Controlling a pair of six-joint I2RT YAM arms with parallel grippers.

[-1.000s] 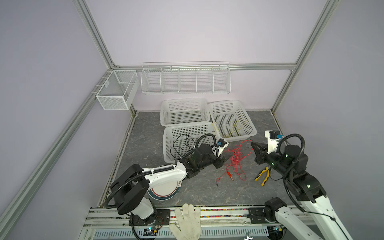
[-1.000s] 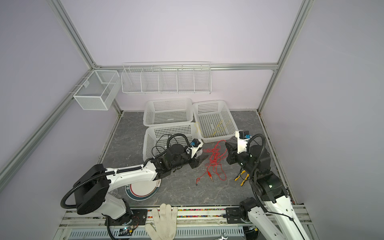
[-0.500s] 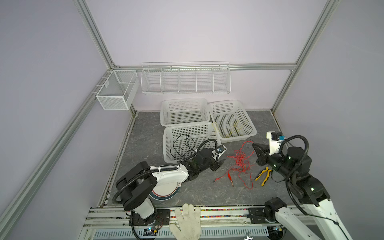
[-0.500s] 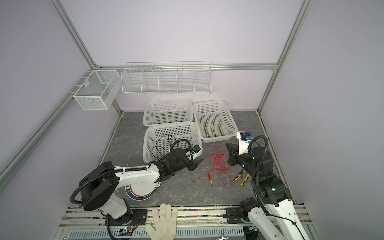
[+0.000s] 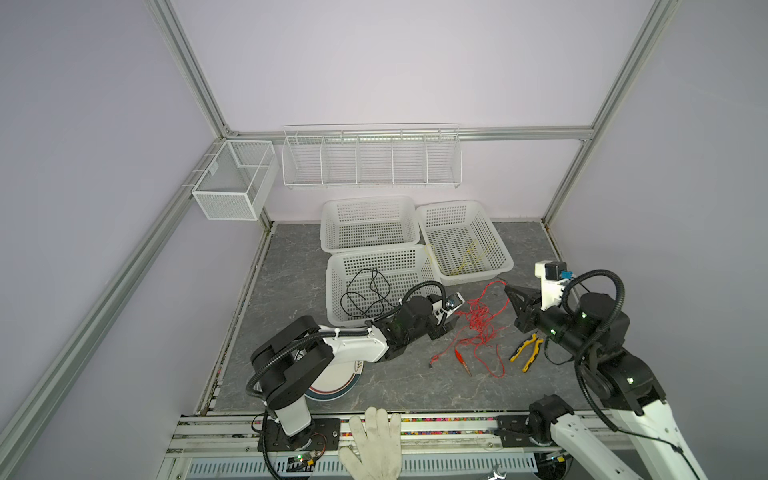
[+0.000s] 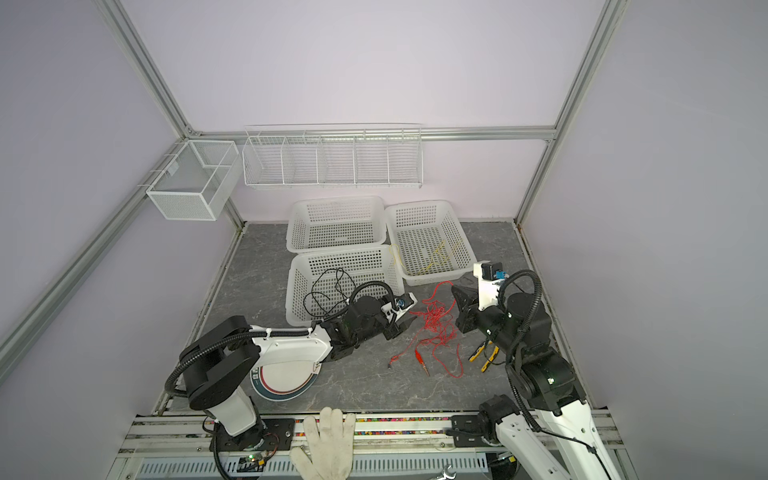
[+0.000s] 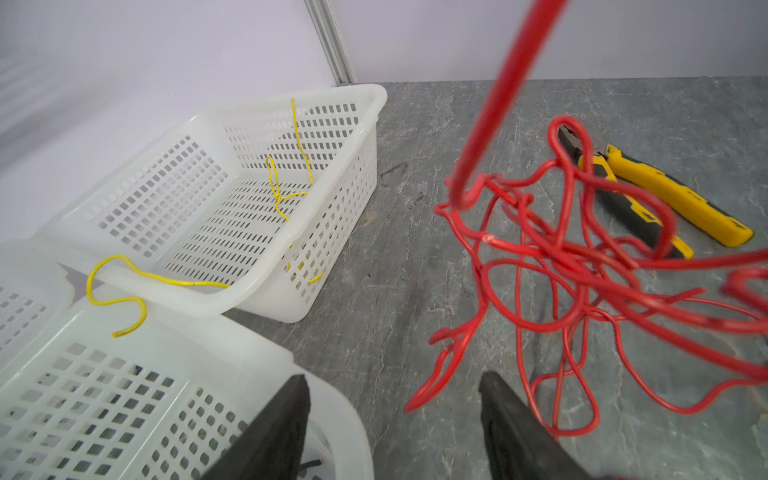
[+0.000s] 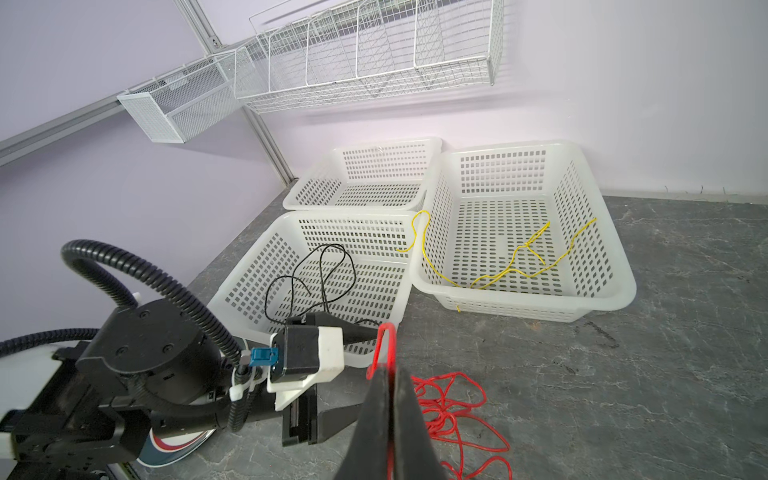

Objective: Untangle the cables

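On grey tabletop [image 5: 374,382], red cable [image 7: 508,89] loosely knotted

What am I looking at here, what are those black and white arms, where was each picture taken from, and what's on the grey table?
Two robot arms share a grey table. Two pictures look down from overhead; two come from cameras on the arms' wrists. The right pincer is shut on a tangled red cable, holding one strand up; the left pincer is open and empty. A black cable lies in the nearest white basket, a yellow cable in the basket to its right. Yellow-handled pliers and a plate also lie on the table.
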